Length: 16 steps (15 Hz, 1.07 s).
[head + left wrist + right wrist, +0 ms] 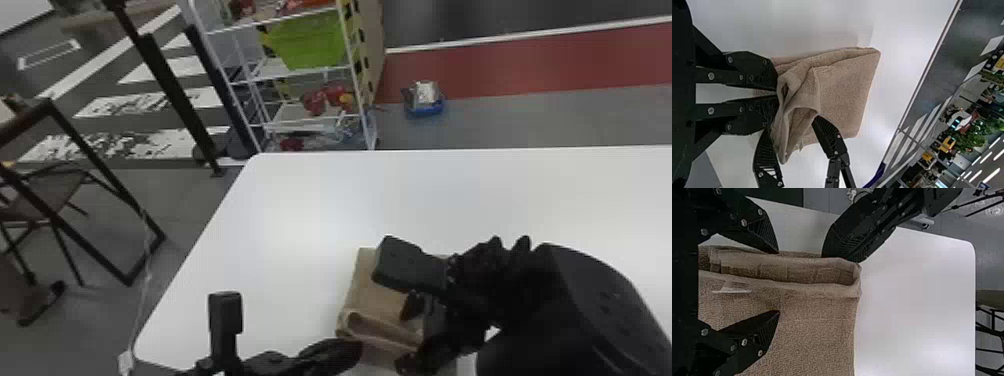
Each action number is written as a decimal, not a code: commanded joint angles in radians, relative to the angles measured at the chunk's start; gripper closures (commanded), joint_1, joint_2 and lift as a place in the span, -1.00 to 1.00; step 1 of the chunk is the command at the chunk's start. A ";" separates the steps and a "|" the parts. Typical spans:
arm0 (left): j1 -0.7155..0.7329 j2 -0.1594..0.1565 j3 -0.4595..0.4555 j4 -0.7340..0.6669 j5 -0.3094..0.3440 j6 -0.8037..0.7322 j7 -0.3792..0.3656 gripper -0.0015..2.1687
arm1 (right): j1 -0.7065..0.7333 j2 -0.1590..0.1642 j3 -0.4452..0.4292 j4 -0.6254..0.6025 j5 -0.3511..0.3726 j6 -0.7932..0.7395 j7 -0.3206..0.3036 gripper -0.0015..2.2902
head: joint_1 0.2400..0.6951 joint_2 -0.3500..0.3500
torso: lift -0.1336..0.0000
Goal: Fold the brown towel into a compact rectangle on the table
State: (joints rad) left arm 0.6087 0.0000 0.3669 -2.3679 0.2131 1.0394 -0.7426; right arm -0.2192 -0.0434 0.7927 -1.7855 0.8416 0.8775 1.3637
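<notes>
Left wrist view: left of centre, my left jaws pinch the brown towel (844, 90) by its fold; my right jaws straddle it, spread. Mid-fold, I judge; closing the right comes next.

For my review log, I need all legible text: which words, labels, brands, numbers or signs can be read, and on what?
None can be read.
Brown towel: no print visible; the pale strip at it shows no letters, and I cannot tell whether it is a label.
Table: no print visible.
Right arm: marks too small to read.
Blue patch in the background: too small to read.
</notes>
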 commanded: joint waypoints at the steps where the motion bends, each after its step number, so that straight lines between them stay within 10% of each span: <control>1: 0.002 -0.003 0.032 -0.025 0.046 0.000 -0.001 -0.80 | -0.003 0.000 -0.004 0.002 -0.001 0.002 0.003 -0.63 | 1.00 1.00 | -0.84; 10: 0.020 -0.003 0.107 -0.062 0.157 -0.147 -0.003 -0.80 | -0.017 0.002 -0.032 0.018 -0.012 -0.004 0.003 -0.71 | 1.00 1.00 | -0.84; 16: -0.003 -0.003 0.027 0.018 0.083 -0.199 -0.003 -0.73 | 0.000 -0.020 -0.227 -0.129 -0.197 0.039 0.003 -0.93 | 1.00 1.00 | -0.84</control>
State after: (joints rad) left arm 0.6127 0.0000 0.4034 -2.3619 0.3032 0.8413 -0.7451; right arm -0.2228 -0.0568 0.6158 -1.8849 0.6943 0.9094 1.3637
